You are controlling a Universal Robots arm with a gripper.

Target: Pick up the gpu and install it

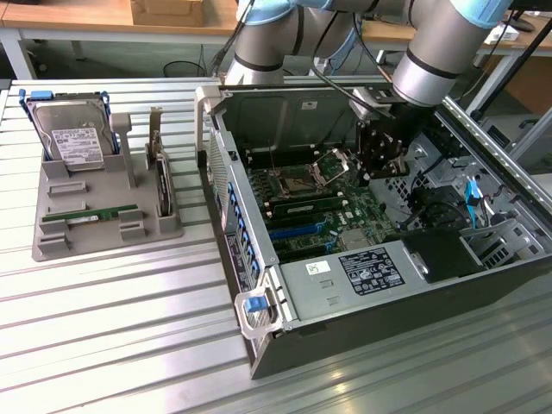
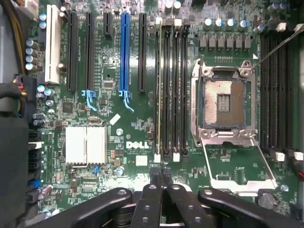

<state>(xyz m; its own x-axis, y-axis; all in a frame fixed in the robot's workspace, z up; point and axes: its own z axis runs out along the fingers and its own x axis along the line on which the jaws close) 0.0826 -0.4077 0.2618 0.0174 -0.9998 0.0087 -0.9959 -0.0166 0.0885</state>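
Open computer case [image 1: 379, 285], the landmark: inside it, above the motherboard [image 2: 109, 95], the gripper [image 1: 380, 155] hangs with its fingers [image 2: 161, 199] pressed together, holding nothing. Well outside the case, on the grey tray [image 1: 52, 237], the gpu [image 1: 102, 212] apparently stands on edge: light, stiff and fragile, best pinched along its long edges.

A tray [image 1: 103, 233] sits on the table [image 1: 112, 345] toward the exterior view's left, with the open case [image 1: 345, 285] to its right. In the tray a hard drive [image 1: 76, 142] stands at the back, a green memory stick sits nearer the front, and the gpu [image 1: 162, 185] stands on edge at the tray's right side. The gripper [image 1: 379, 155] hangs inside the case above the motherboard [image 2: 142, 118], where a CPU socket [image 2: 223, 102] sits beside a row of memory slots [image 2: 171, 85].
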